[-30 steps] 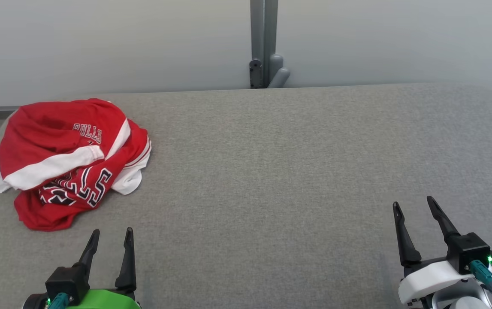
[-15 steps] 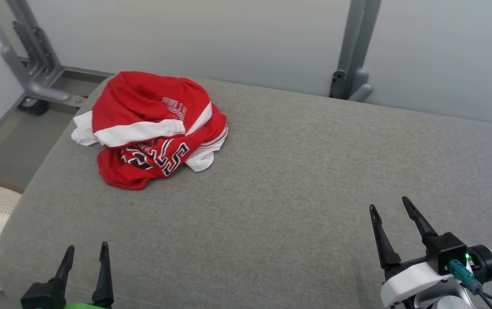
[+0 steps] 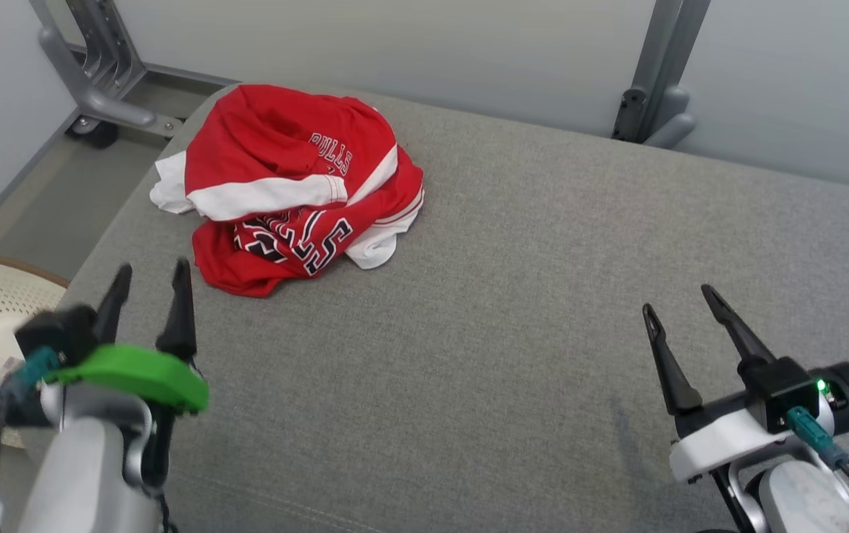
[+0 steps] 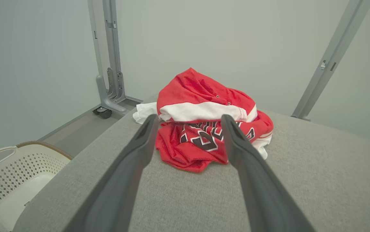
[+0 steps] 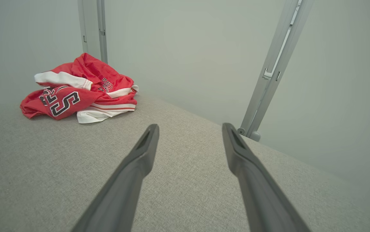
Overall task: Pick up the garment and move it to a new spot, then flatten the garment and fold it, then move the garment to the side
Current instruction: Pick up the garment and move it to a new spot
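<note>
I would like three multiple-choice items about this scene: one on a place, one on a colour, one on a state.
1. Where on the grey padded table does the jersey lie?
A. far left corner
B. near right corner
C. centre
2. What is the jersey's main colour?
A. blue
B. red
C. green
3. How are the left gripper and right gripper?
A. both shut on cloth
B. one open, one shut
C. both open, empty
Key: 1 A, it lies crumpled at the far left; 2 B, red cloth with white bands; 3 C, their jaws stand apart, nothing held.
</note>
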Tool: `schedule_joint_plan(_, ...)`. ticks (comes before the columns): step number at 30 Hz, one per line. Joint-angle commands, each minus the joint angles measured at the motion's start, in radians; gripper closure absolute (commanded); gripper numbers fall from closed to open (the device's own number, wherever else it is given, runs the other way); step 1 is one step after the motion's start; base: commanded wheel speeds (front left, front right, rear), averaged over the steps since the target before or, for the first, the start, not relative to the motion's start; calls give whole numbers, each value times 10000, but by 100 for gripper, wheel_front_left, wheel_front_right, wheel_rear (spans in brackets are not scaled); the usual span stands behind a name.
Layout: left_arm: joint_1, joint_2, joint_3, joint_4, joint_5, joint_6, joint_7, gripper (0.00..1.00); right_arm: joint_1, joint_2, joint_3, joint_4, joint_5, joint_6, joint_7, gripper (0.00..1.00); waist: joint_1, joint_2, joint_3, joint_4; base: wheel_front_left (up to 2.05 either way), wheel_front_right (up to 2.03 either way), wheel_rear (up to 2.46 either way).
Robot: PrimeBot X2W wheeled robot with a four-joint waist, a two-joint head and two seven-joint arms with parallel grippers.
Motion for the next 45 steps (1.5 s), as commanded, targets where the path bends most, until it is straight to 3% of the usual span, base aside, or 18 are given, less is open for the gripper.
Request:
schedule_joint_plan(1, -1149, 68, 31, 294, -630, -25, 511, 0, -471, -272, 89, -154, -116, -3, -32, 0, 0, 0, 2218, -529, 0, 0, 0)
schedule_joint_plan(3, -2439, 516, -86, 769, -737, -23, 1002, 0, -867, -512, 241, -281, -191, -3, -32, 0, 0, 0, 3045, -684, 0, 0, 0)
schedule_joint_plan(8, -4849, 1003, -385, 2137, -2013, -11, 2175, 0, -1430, -911, 584, -607, -227, -8, -32, 0, 0, 0, 4490, -1216, 0, 0, 0)
schedule_joint_plan(13, -6314, 1713, -472, 3316, -2992, -11, 2663, 0, -1696, -1060, 1007, -1002, -267, -8, -33, 0, 0, 0, 5482, -1845, 0, 0, 0)
schedule_joint_plan(21, -7250, 2495, -332, 5175, -4181, -11, 2516, 0, -1613, -998, 1432, -1642, -194, -8, -33, 0, 0, 0, 5982, -2845, 0, 0, 0)
schedule_joint_plan(25, -7354, 2827, -300, 5877, -4206, -11, 2257, 0, -1465, -970, 1528, -1718, -99, -8, -32, 0, 0, 0, 5926, -3023, 0, 0, 0)
schedule_joint_plan(28, -7311, 2735, -401, 6439, -4403, -13, 2122, 0, -1315, -855, 1589, -1664, -47, -8, -33, 0, 0, 0, 5683, -3111, 0, 0, 0)
schedule_joint_plan(30, -7256, 2761, -471, 6629, -4528, -13, 1925, 46, -1214, -834, 1572, -1651, 44, -8, -32, 0, 0, 0, 5527, -3077, 0, 0, 0)
schedule_joint_plan(31, -7291, 2792, -437, 6747, -4592, -13, 1785, 80, -1194, -844, 1581, -1646, 57, -8, -32, 0, 0, 0, 5473, -3043, 0, 0, 0)
schedule_joint_plan(32, -7351, 2794, -484, 6780, -4577, -13, 1655, 100, -1192, -860, 1591, -1629, 70, -8, -33, 0, 0, 0, 5413, -3002, 0, 0, 0)
schedule_joint_plan(39, -7692, 3003, -1281, 6346, -4391, -13, 800, 100, -1108, -854, 1603, -1272, 242, -8, -33, 0, 0, 0, 4679, -2586, 0, 0, 0)
schedule_joint_plan(45, -7725, 3560, -1942, 5289, -4963, -11, 1352, 100, -1105, -514, 1710, -976, 522, -8, -32, 0, 0, 0, 3883, -2490, 0, 0, 0)
